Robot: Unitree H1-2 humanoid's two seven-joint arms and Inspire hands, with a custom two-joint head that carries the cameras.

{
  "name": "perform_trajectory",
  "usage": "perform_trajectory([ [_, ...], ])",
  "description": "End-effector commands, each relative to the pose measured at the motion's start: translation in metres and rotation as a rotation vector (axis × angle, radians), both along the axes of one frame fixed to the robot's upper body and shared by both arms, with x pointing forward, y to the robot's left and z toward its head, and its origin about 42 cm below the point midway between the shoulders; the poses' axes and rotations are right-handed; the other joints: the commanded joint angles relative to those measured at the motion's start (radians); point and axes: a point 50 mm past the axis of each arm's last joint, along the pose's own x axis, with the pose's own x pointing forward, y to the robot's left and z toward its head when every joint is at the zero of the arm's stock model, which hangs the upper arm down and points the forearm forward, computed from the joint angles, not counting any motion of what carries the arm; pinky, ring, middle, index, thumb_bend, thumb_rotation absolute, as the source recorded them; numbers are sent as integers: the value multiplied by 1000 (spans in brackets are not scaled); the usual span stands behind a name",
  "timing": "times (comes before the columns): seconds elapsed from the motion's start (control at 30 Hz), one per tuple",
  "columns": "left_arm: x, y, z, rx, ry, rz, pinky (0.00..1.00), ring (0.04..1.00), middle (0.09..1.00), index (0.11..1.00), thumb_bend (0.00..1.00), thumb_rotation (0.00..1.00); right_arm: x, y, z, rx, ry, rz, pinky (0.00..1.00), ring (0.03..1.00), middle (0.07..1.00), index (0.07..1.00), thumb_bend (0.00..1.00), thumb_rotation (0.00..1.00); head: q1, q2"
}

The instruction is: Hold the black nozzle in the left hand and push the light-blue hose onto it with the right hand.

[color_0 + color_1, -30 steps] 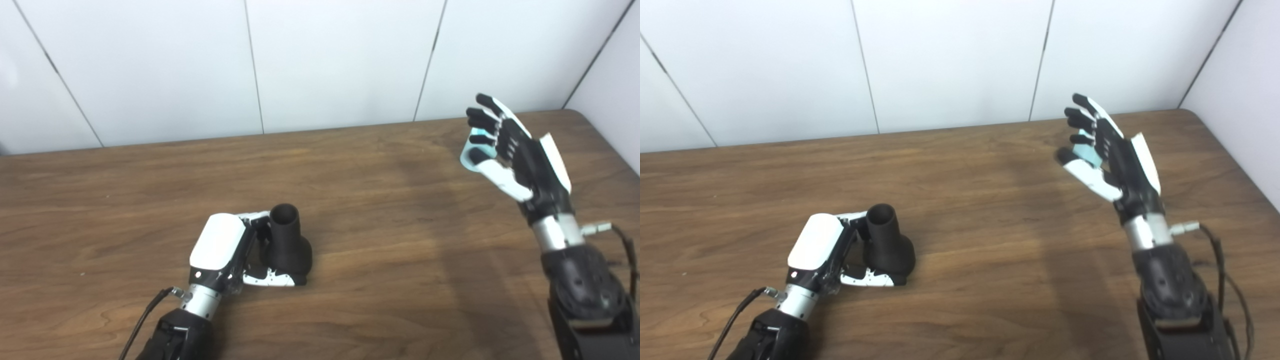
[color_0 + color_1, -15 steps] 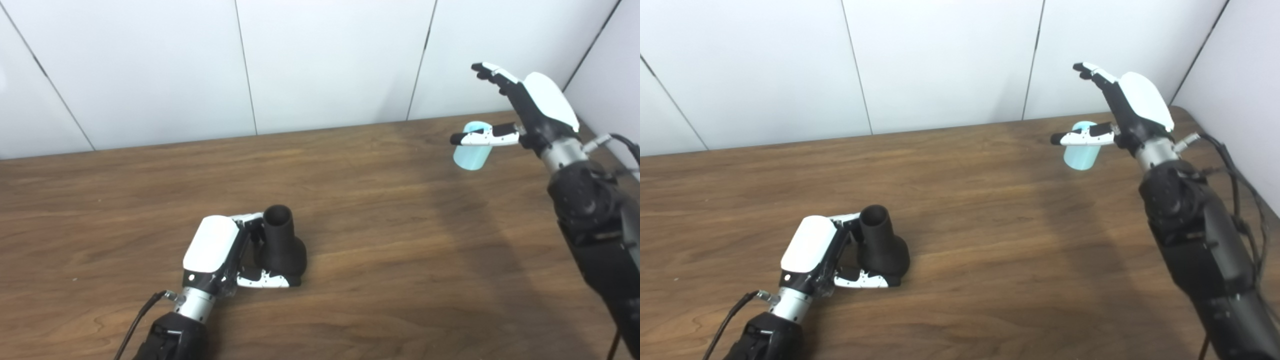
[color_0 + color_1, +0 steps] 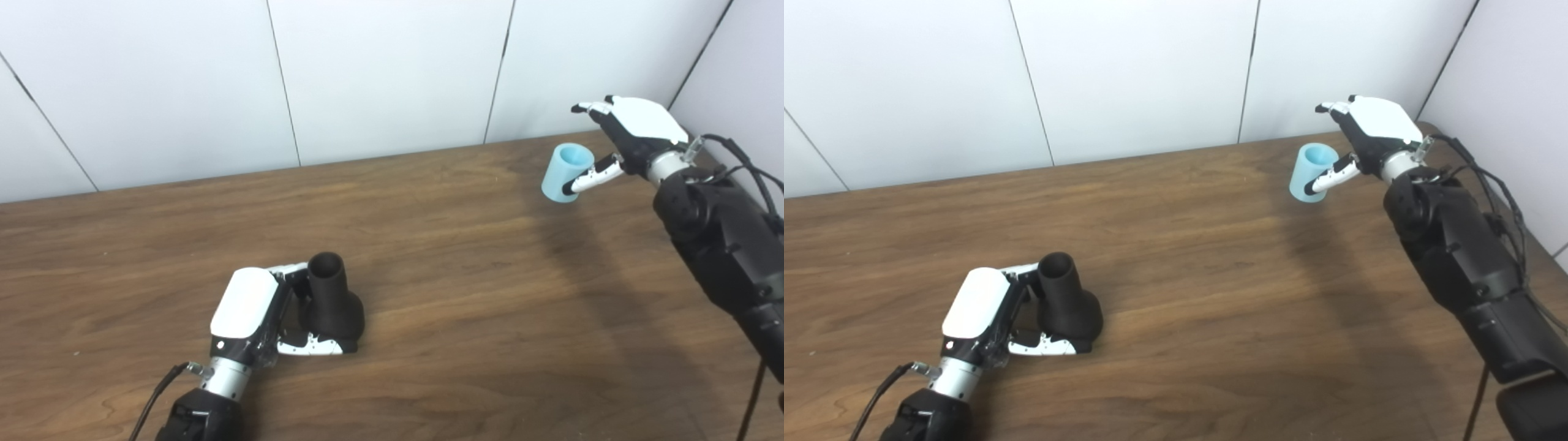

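Observation:
The black nozzle [image 3: 331, 300] stands upright on the wooden table [image 3: 465, 288], its wide base down and its open mouth up. My left hand [image 3: 248, 309] lies beside it, fingers curled behind the neck and thumb across the front of the base, shut on it. The light-blue hose [image 3: 565, 173], a short tube, stands at the far right of the table near the wall. My right hand [image 3: 631, 125] hovers over it from the right with fingers spread past its top and the thumb against its near side; the hand is open.
White wall panels [image 3: 392, 73] close off the table's back edge, and a side wall [image 3: 747, 67] stands at the right corner. Bare wood lies between the nozzle and the hose. My right forearm and its cables [image 3: 723, 226] run along the right edge.
The camera has panned right. My right hand has turned palm-down and dropped over the hose, bringing its thumb to the hose's side. The left hand and nozzle have stayed put.

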Motion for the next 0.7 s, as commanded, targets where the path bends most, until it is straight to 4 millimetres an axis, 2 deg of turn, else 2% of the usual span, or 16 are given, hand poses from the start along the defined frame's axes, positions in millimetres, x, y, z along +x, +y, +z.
perform_trajectory([
  [0.0,-47,28,-76,144,303,36,374,496,496,487,478,0,12,-4,33,4,-72,-10,943,962,916,875,935,257,0,1],
  [0.23,-48,29,-74,147,308,40,368,488,489,490,478,0,21,-4,20,53,-79,-3,803,847,855,847,942,178,-1,7],
  [0.33,-48,29,-73,146,306,40,367,490,496,488,478,0,22,-3,16,67,-85,-12,745,831,854,830,934,149,-6,8],
  [0.67,-49,30,-76,150,309,34,356,481,488,494,478,0,24,-1,10,76,-86,-2,657,752,816,824,928,114,-7,1],
])
